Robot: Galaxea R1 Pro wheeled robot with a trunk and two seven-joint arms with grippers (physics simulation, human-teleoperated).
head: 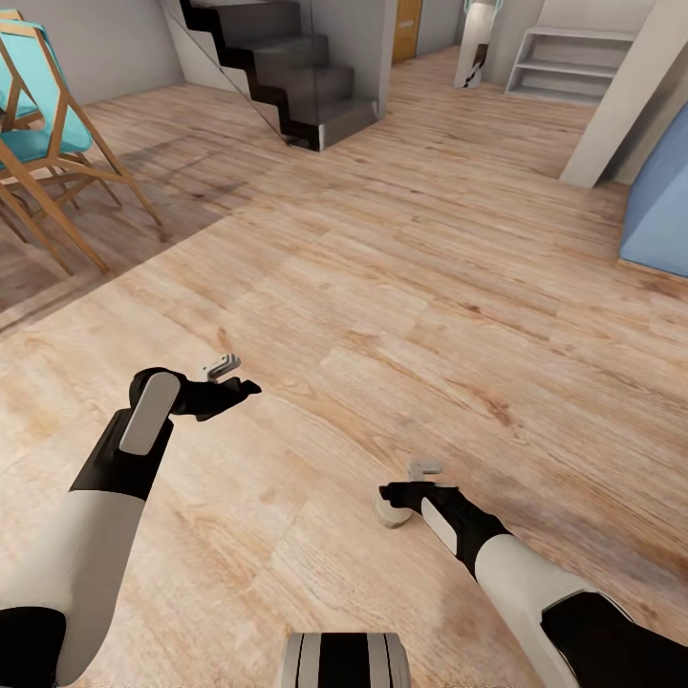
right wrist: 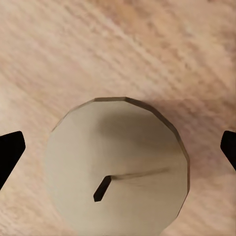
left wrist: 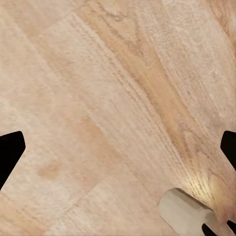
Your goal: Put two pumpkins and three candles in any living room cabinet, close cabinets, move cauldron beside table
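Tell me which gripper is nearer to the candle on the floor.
Right. The right gripper hangs directly above the candle, its fingers spread to either side of it. The left gripper hovers open over bare floor, well off to the candle's left.

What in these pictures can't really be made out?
- Candle, right wrist view: its base is cut off by the picture's edge.
- Candle, head view: the right gripper covers most of it, so its grip is unclear.
- Teal chairs, head view: cut off by the edge.
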